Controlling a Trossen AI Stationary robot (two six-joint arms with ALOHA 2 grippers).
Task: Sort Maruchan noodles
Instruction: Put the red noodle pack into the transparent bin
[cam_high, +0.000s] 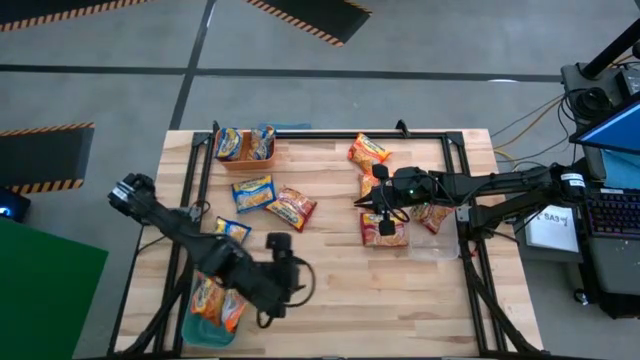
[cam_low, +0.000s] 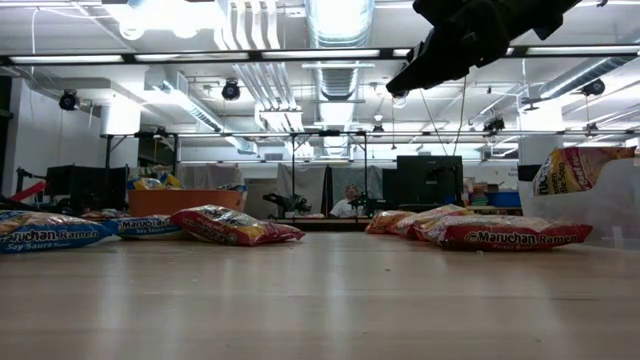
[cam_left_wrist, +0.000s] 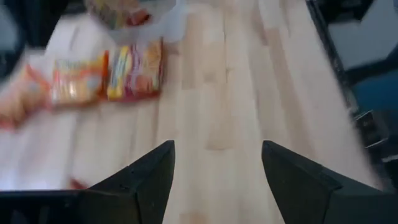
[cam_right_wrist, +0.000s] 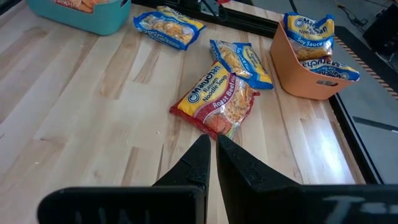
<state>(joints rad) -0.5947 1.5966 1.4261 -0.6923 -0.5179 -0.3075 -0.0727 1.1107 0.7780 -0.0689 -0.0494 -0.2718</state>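
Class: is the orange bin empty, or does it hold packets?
Holding packets: the orange bin has blue-and-yellow Soy Sauce ramen packets standing inside, poking above its rim.

my arms are both dark, chunky jointed things with black cables looped along them. the right arm (cam_high: 500, 185) has a tiny green light near the wrist, and my fingers (cam_left_wrist: 143, 180) are matte black wedges

Grey floor (cam_high: 420, 40) with hazard-striped mats (cam_high: 310, 18), pale wood worktop (cam_high: 340, 290), ceiling ducts (cam_low: 340, 40), strip lights (cam_low: 160, 15), dark monitors (cam_low: 428, 180), a seated person (cam_low: 349, 200) far back.
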